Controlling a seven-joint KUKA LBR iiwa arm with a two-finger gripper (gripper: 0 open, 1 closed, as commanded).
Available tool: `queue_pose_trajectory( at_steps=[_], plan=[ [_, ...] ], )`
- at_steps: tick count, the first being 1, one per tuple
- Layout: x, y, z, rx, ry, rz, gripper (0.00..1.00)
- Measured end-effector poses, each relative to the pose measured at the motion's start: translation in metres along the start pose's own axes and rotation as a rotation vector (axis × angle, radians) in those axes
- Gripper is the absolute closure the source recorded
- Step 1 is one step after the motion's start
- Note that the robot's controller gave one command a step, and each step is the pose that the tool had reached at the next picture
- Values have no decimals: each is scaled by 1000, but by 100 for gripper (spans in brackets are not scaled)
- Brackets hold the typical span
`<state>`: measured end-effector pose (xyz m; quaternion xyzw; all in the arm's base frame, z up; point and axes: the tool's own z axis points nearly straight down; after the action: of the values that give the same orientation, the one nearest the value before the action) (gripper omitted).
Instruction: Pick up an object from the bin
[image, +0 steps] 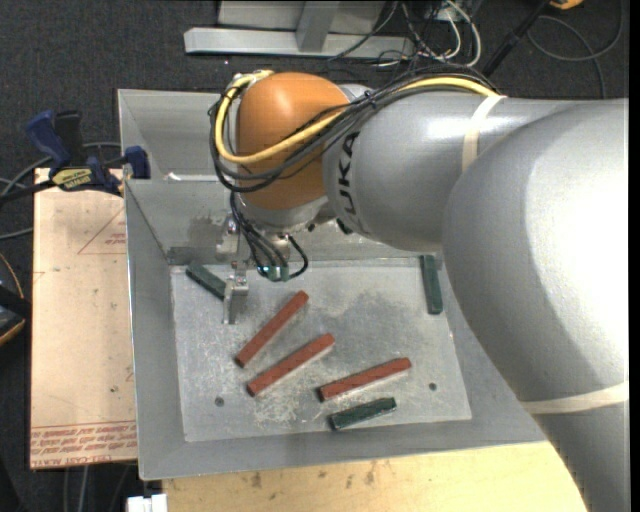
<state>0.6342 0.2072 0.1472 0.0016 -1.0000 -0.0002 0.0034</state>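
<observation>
- The claw hangs low over the floor of the grey metal bin, in the corner where the left wall and the back wall meet. I cannot tell if it is spread or pressed together, and I see nothing pinched in it.
- The nearest thing is a short dark green flat stick. It lies on the bin floor just beside the claw, on the side of the left wall and a little toward the back wall. It looks very close to the claw, but I cannot say whether they touch.
- I judge that this stick is stiff and light, perhaps plastic or painted wood, and that it will not bend or break under a squeeze.
- Its faces look smooth, so it may slip or swing round if it is taken near one end.
- The best hold, I think, is across its narrow width at the middle of its length.
- A long reddish-brown stick lies near the claw, on the side away from the left wall and toward the front.
- Two more reddish-brown sticks and two other dark green sticks lie well apart from the claw, further toward the front and the right wall.
</observation>
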Motion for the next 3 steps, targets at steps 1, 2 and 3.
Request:
queue_pose_trajectory(
  at_steps=[1,2,3],
  plan=[
    [-2,-1,-5,-1,-8,3,0],
    [-3,-1,-4,-2,-9,-1,0],
    [-2,-31,21,1,8,-226,0]
  ],
)
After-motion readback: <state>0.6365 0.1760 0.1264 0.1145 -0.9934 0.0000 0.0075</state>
